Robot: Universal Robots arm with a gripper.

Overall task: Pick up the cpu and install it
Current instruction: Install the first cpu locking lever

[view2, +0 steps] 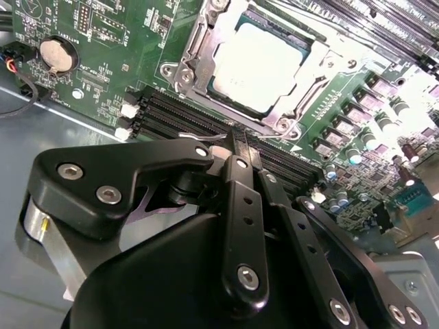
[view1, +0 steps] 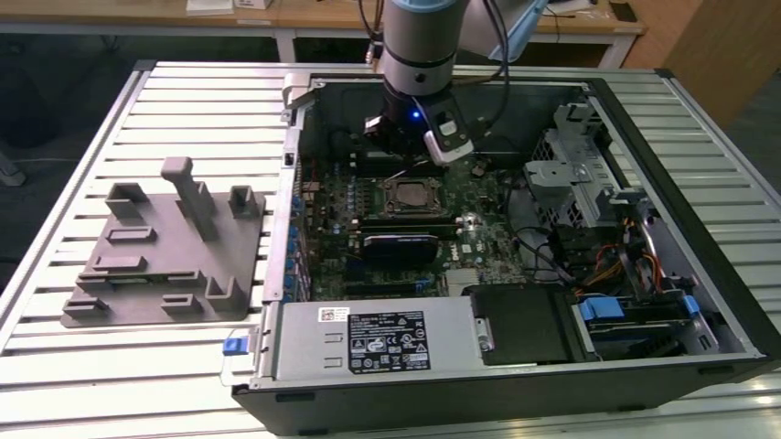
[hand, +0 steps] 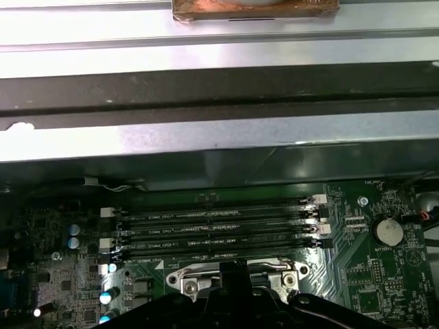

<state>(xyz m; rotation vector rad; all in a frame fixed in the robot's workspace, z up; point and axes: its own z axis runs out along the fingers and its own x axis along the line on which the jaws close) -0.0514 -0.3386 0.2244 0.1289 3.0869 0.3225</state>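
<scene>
The cpu sits flat in the socket. The gripper hangs beside the socket, fingers pressed together, empty; I'd use gentle pressure only.

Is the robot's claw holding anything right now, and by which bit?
Nothing is held. The gripper is shut and empty; the cpu lies in the socket, apart from the gripper.

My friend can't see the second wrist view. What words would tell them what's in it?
A silvery square cpu sits in its metal-framed socket on a green motherboard. In front, the black tool hangs shut, its tips close to the socket and the black memory slots.
</scene>
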